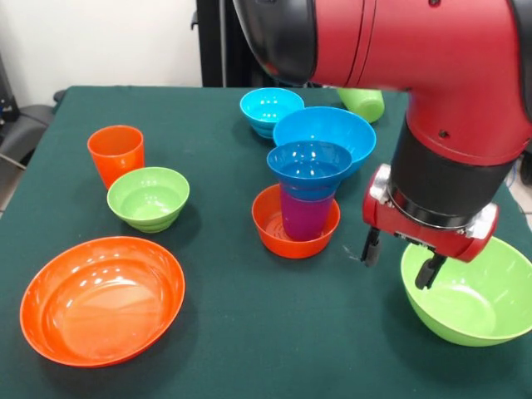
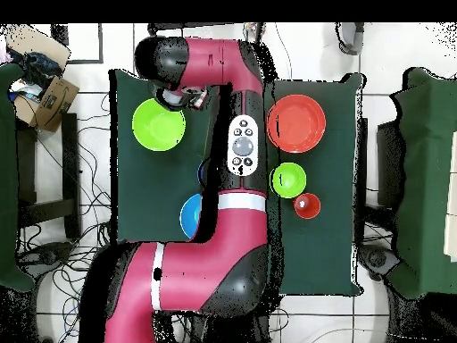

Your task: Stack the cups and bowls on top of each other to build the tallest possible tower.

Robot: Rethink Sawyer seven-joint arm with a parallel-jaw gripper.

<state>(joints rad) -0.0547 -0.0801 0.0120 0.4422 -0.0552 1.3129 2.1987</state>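
The tower stands mid-table: a small orange bowl holds an upright purple cup, and a small dark blue bowl sits on the cup. My gripper hangs open at the left rim of the large lime green bowl, with nothing between its fingers. One finger shows outside the rim and the other over the bowl's inside. Whether they touch the rim I cannot tell. An orange cup stands upright at the left, next to a small green bowl. From overhead, the arm covers the tower.
A large orange bowl lies front left. Behind the tower sit a large blue bowl and a small light blue bowl. A lime green cup lies at the back, partly behind the arm. Overhead shows the green bowl and orange bowl.
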